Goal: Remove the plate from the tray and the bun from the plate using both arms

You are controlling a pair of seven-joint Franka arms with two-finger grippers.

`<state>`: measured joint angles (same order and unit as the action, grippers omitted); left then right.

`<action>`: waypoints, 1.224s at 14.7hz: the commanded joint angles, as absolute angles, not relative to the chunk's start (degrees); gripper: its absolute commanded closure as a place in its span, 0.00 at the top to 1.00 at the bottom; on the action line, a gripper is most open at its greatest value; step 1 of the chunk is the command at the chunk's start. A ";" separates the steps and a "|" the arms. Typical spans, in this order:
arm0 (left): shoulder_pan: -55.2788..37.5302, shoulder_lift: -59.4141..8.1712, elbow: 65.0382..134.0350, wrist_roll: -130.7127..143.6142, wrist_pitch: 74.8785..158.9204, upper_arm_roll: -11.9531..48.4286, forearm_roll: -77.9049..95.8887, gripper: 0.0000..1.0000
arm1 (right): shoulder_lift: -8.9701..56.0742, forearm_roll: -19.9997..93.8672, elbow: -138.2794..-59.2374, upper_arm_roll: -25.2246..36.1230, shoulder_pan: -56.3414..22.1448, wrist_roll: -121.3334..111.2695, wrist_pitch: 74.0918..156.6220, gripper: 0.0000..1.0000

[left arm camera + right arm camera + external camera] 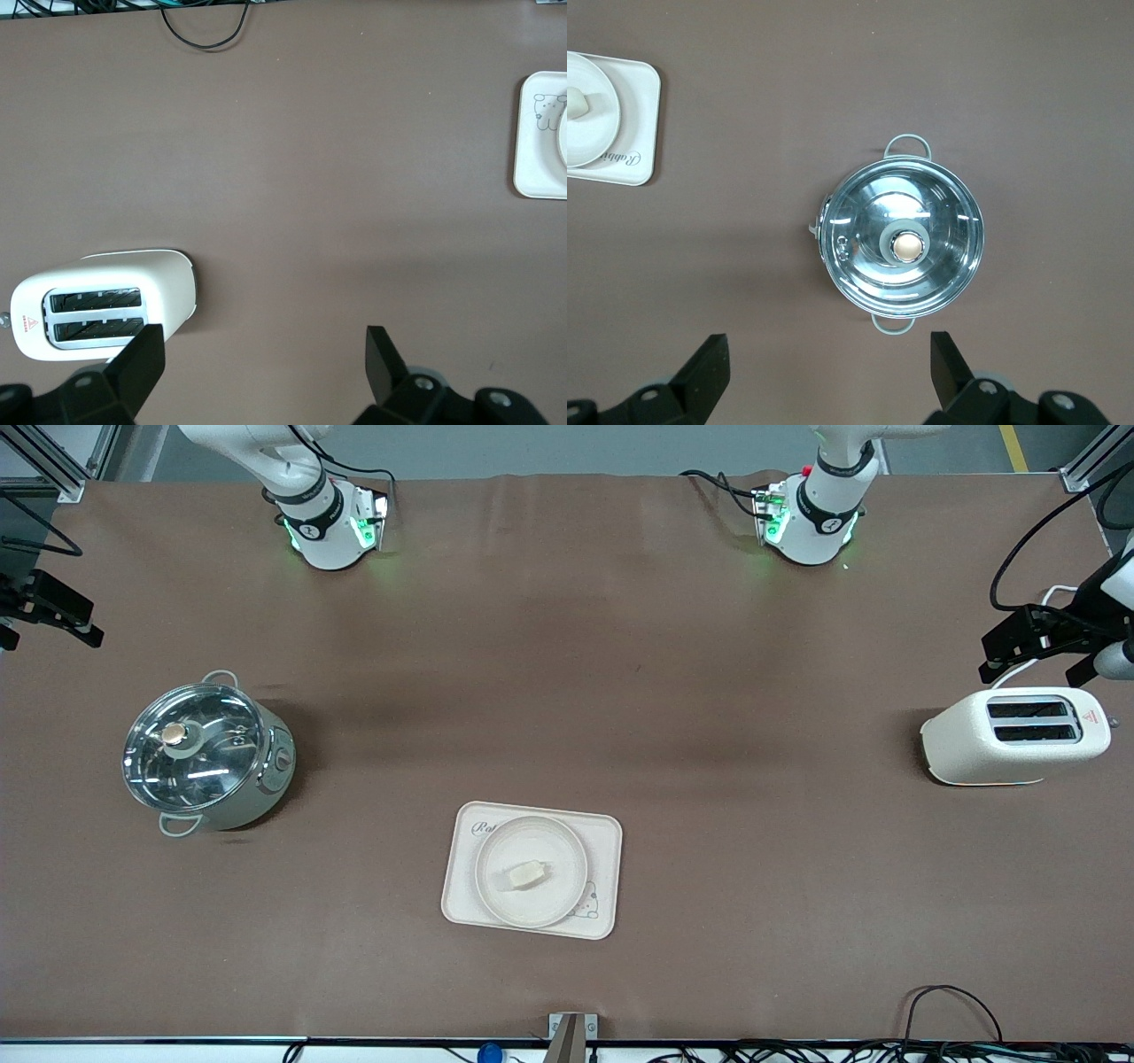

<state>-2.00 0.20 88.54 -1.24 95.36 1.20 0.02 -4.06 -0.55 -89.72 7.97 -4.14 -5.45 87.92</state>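
Observation:
The cream rectangular tray (604, 841) lies on the table's middle, near the front camera. The round plate (498, 868) sits on it, and the small pale bun (524, 875) lies on the plate. My left gripper (1032, 646) is open and empty, high over the table by the toaster at the left arm's end. In the left wrist view (264, 363) a tray corner (532, 150) shows. My right gripper (53, 613) is open and empty, high over the table's edge at the right arm's end. In the right wrist view (830, 367) the tray (638, 106), plate (594, 133) and bun (574, 102) show.
A white two-slot toaster (1019, 735) stands at the left arm's end, also in the left wrist view (106, 305). A steel pot with a glass lid (205, 755) stands at the right arm's end, also in the right wrist view (902, 237). Cables (948, 1001) lie along the near edge.

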 commanded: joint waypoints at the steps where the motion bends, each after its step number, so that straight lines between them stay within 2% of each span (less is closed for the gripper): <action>1: -2.02 -0.35 87.62 -2.10 93.96 1.32 -1.05 1.00 | -3.96 -1.49 -89.21 7.82 -4.22 -5.01 87.54 1.00; 14: -4.66 -0.53 87.19 6.06 93.43 1.67 -0.09 1.00 | -2.11 0.60 -89.56 7.73 -4.39 -4.92 90.08 1.00; 18: -4.66 -0.53 87.19 6.33 93.51 2.81 0.00 1.00 | 5.61 9.21 -89.65 7.74 -8.16 -3.27 96.22 1.00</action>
<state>-4.72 -0.05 88.51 5.82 94.45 1.84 0.04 1.63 6.44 -90.02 7.63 -5.79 -5.17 93.05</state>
